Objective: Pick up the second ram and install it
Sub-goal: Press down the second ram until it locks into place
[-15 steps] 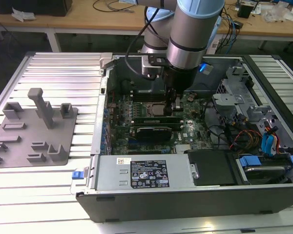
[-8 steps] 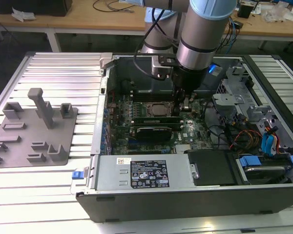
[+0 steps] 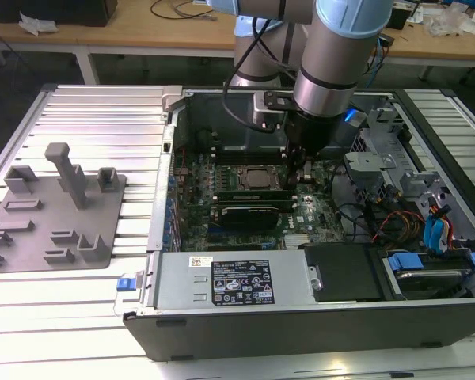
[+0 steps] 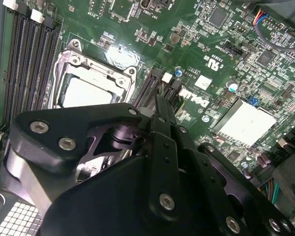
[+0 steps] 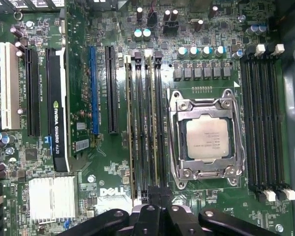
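The second ram (image 5: 155,123) is a thin green stick standing on edge in a slot of the slot bank beside the silver processor (image 5: 206,137). My gripper (image 5: 155,196) is down inside the open computer case (image 3: 166,103), with its black fingertips together at one end of that stick. In the second wrist view the gripper (image 4: 160,101) narrows to a single tip over the slot ends near a white latch (image 4: 166,77). The exterior view has the gripper (image 3: 301,176) low over the board, just at the processor's (image 3: 257,178) right. Whether the tips touch the stick is hidden.
A black expansion card (image 5: 56,113) stands a few slots away, past blue and black slots. Dark memory slots (image 5: 263,118) flank the processor's other side. A grey parts fixture (image 3: 55,206) lies on the ribbed table at the exterior view's left. Cables and drive bays (image 3: 427,222) crowd the case's right.
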`<control>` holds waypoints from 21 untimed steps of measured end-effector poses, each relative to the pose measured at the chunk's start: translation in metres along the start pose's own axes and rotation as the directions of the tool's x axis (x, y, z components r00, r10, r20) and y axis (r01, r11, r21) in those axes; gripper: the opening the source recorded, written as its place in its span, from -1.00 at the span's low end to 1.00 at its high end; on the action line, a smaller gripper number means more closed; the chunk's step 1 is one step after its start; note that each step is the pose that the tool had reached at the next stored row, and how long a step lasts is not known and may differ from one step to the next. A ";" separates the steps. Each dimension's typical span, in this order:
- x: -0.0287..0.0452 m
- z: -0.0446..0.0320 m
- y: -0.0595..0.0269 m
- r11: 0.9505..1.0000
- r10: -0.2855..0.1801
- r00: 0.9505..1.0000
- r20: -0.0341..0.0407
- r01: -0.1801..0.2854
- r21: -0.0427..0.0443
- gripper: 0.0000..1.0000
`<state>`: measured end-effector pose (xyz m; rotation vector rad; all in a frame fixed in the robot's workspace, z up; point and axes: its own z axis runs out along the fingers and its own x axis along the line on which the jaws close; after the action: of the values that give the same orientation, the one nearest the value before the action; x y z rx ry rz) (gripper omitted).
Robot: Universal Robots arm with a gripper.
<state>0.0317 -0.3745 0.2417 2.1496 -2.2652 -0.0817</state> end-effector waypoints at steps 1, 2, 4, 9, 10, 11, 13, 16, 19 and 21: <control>-0.0001 0.0006 -0.0001 1.000 -0.003 1.000 0.000 0.003 0.001 -0.84; -0.0001 0.0013 -0.0001 1.000 -0.007 1.000 0.000 0.007 0.003 -0.84; -0.0004 0.0035 -0.0002 1.000 -0.015 1.000 0.000 0.015 0.009 -0.84; -0.0006 0.0078 -0.0004 1.000 -0.022 1.000 0.000 0.022 0.015 -0.84; -0.0005 0.0090 -0.0005 1.000 -0.022 1.000 0.000 0.022 0.015 -0.84; -0.0005 0.0089 -0.0005 1.000 -0.022 1.000 -0.001 0.022 0.015 -0.84; -0.0004 0.0101 -0.0005 1.000 -0.022 1.000 -0.001 0.022 0.015 -0.84; -0.0004 0.0113 -0.0006 1.000 -0.022 1.000 -0.001 0.022 0.015 -0.84; -0.0004 0.0125 -0.0006 1.000 -0.022 1.000 -0.001 0.022 0.015 -0.84; -0.0004 0.0127 -0.0007 1.000 -0.022 1.000 -0.001 0.022 0.015 -0.84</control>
<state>0.0317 -0.3738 0.2290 2.1816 -2.2495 -0.0651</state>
